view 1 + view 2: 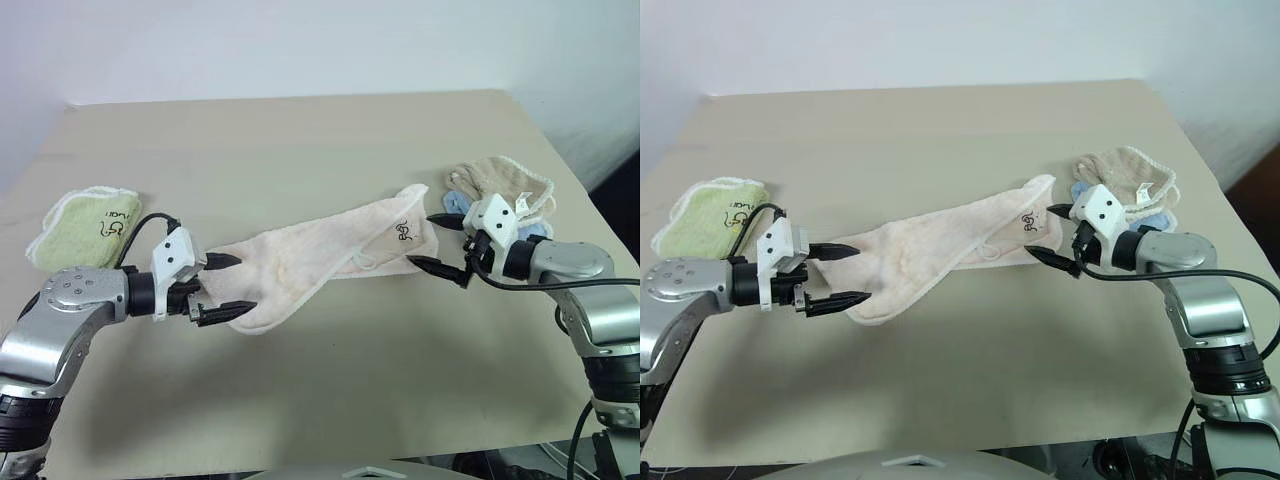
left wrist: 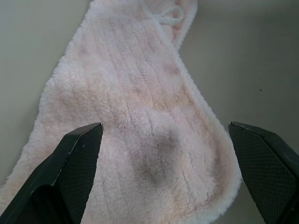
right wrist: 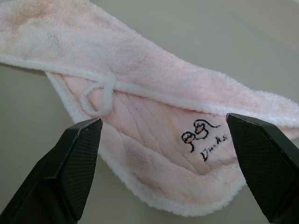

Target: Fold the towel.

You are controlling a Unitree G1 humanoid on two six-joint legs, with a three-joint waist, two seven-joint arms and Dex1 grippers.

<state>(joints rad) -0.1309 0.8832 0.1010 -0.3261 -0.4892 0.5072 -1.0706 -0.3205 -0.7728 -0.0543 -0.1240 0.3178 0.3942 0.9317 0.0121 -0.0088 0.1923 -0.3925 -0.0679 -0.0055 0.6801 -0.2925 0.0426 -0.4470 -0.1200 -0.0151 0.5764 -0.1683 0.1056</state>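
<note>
The pale pink towel [image 1: 320, 255] lies bunched into a long strip slanting across the table, from near left to farther right. Its dark printed mark [image 3: 203, 140] and small loop [image 3: 100, 95] sit at the right end. My left gripper [image 1: 246, 282] is open, its black fingers [image 2: 79, 158] standing either side of the towel's left end [image 2: 149, 140] with nothing pinched. My right gripper [image 1: 421, 240] is open too, its fingers [image 3: 266, 158] straddling the right end by the printed mark. Both grippers point inward along the strip.
A folded light green cloth [image 1: 85, 225] lies at the table's left side. A beige cloth with white trim [image 1: 505, 185] rests on something blue just behind my right gripper. The beige table [image 1: 300, 140] stretches back to a white wall; its near edge runs below the arms.
</note>
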